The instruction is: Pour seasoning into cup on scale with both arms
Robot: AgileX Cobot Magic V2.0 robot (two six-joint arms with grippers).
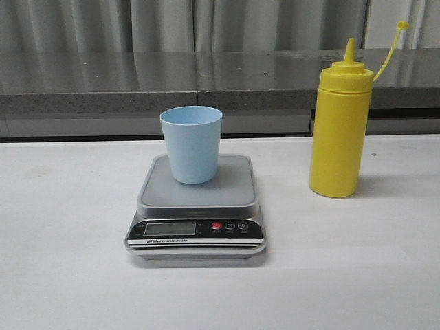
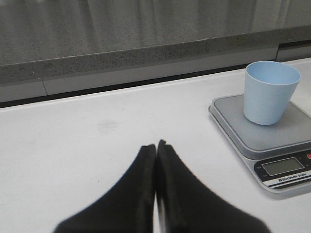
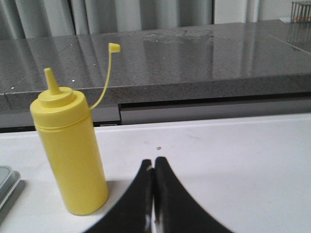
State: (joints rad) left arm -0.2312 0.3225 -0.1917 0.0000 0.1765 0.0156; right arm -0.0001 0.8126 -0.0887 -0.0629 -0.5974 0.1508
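The pale blue cup [image 1: 192,143] stands upright on the silver-grey scale [image 1: 196,204] at the middle of the white table; both also show in the left wrist view, the cup [image 2: 269,91] on the scale [image 2: 265,138]. The tall yellow seasoning bottle [image 1: 339,134] stands upright to the right of the scale, its cap off and hanging on its tether; it also shows in the right wrist view [image 3: 69,144]. My left gripper [image 2: 156,144] is shut and empty, over bare table left of the scale. My right gripper [image 3: 153,160] is shut and empty, right of the bottle. Neither arm shows in the front view.
A grey stone counter [image 1: 206,79] runs along the back behind the table, with curtains above it. The white table [image 1: 69,275] stretches to both sides of the scale and in front of it.
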